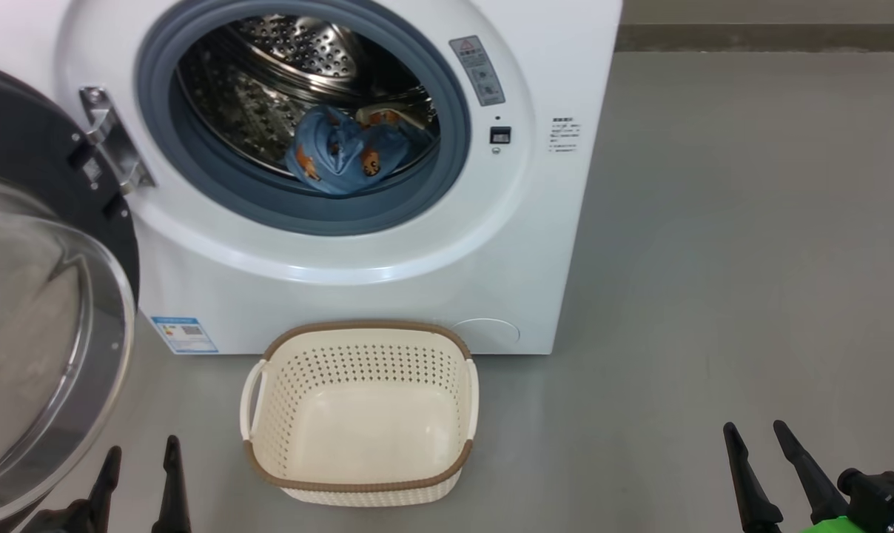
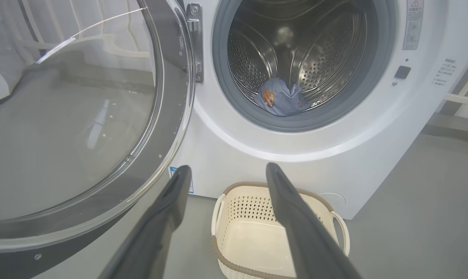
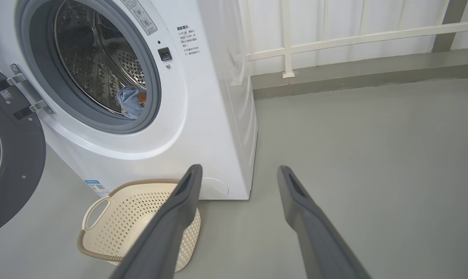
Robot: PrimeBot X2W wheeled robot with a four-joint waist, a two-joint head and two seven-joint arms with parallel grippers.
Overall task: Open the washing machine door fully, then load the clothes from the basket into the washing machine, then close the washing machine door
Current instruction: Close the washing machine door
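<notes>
Clothes point(image 1: 343, 152) inside washing machine point(image 1: 536, 222), well apart from left gripper point(image 1: 143, 444), right gripper point(image 1: 753, 425)

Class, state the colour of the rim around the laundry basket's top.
Brown, with a woven look; the basket body is cream. The head view shows it best.

Head looks down, wrists share basket point(image 2: 249, 207)

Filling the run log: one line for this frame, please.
door open | clothes in drum | basket empty | left pincer open, empty | right pincer open, empty | next: close door
</notes>
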